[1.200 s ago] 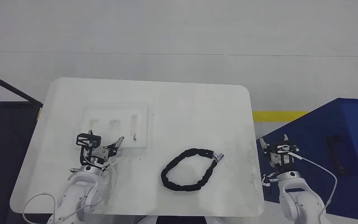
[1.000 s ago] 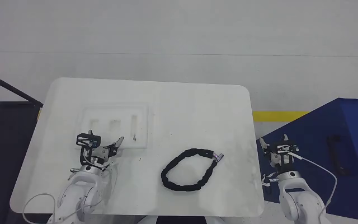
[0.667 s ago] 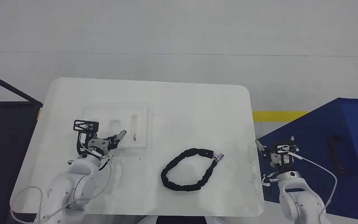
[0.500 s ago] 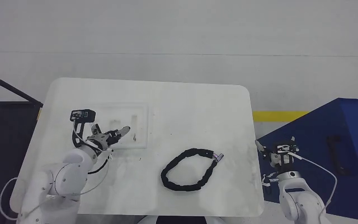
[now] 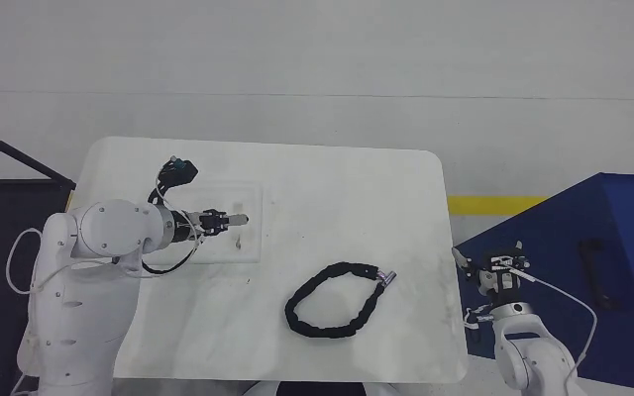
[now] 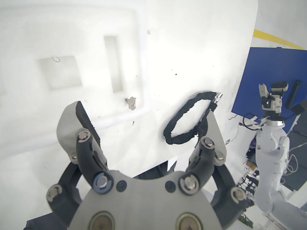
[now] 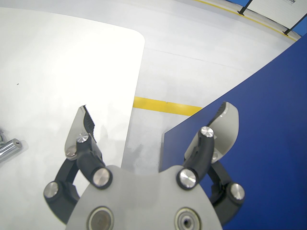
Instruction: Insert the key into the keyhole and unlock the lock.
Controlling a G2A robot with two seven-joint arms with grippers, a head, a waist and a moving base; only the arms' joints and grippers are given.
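Note:
A small silver key [image 6: 130, 102] lies on the white foam tray [image 5: 253, 198], near the rim on the side toward the lock. My left gripper [image 5: 230, 220] hovers open over that tray, the key just beyond its fingertips [image 6: 76, 106] in the left wrist view. The black chain lock [image 5: 332, 297] lies looped on the table's middle front. Its metal cylinder [image 5: 386, 277] is at the loop's right end, and the keyhole end [image 7: 14, 142] faces the right wrist camera. My right gripper [image 5: 495, 265] stands open and empty just off the table's right edge.
The tray has several shallow recesses [image 6: 60, 72]. The white table [image 5: 347, 188] has rounded corners. A blue board [image 7: 263, 96] stands beside the right gripper, past the right edge, with a yellow floor line [image 7: 165, 105] behind it.
My left arm has risen from the table's front left and swung toward the far side, bringing its open gripper over the foam tray. The right arm and the chain lock have not moved.

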